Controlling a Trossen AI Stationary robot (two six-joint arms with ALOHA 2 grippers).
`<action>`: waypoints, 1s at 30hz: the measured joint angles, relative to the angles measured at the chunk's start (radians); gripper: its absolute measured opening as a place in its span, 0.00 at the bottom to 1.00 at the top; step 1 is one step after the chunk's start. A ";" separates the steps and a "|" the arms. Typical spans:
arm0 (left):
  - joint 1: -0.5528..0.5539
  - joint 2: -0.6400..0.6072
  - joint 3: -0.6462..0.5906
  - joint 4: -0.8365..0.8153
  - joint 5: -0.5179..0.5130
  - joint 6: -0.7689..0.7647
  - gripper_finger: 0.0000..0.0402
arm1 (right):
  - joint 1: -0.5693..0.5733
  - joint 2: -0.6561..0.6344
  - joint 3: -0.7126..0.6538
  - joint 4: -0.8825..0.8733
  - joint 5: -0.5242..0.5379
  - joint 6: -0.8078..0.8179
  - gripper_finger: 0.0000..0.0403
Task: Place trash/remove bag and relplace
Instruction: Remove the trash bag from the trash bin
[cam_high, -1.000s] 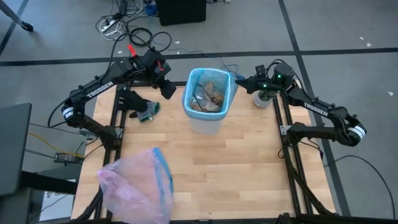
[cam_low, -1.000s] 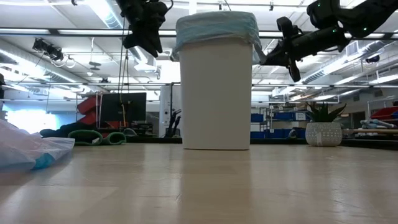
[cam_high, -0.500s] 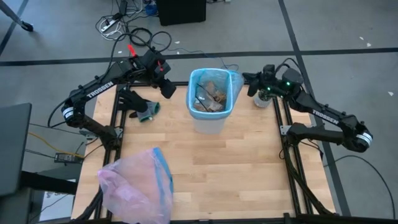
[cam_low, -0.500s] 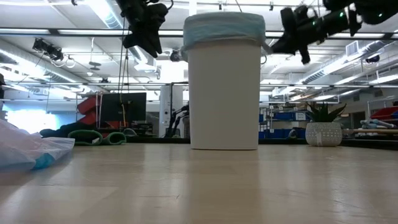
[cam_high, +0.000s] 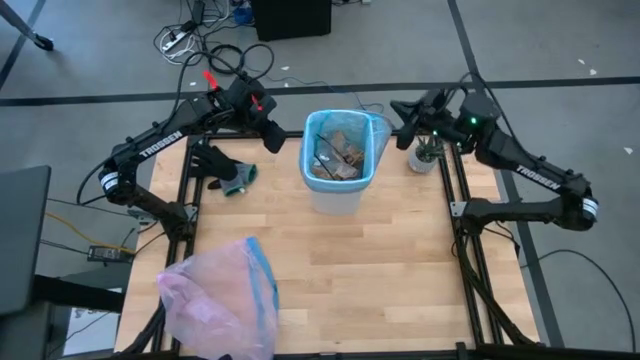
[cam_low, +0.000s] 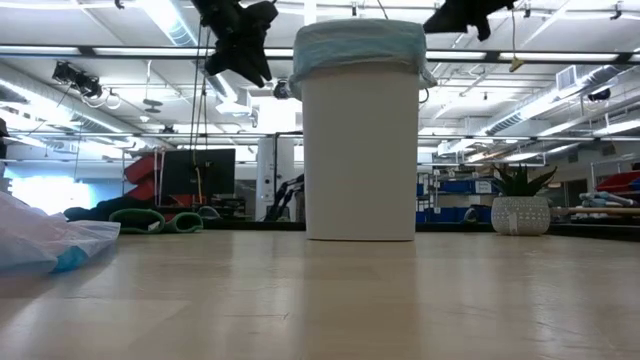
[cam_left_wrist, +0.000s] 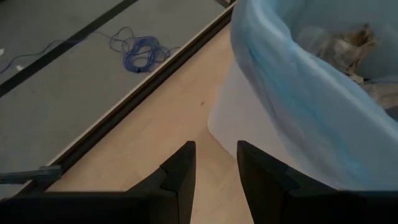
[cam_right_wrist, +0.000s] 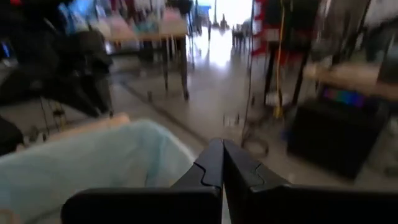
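My right end effector (cam_high: 398, 108) has lifted off the bag (cam_high: 376, 133) rim, clenched empty; left end effector (cam_left_wrist: 214, 163) hovers part-open: liner still unremoved.

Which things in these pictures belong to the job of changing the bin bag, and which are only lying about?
Part of the job:
- light-blue bag lining the white bin
- trash inside it
- left gripper, empty beside the rim
- right gripper, shut, above the rim's other side
- pink bag at the table's near corner

Lying about:
- small potted plant
- green-edged item beside the left arm
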 joint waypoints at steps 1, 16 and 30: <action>0.000 0.000 0.000 -0.003 0.000 0.000 0.31 | -0.009 0.008 0.026 -0.057 -0.014 0.027 0.00; -0.004 0.000 0.000 -0.006 0.106 0.004 0.31 | -0.408 0.189 0.128 -0.384 -0.752 0.277 0.37; -0.030 0.000 0.000 -0.112 0.094 0.011 0.31 | -0.489 0.287 0.128 -0.349 -0.957 0.300 0.38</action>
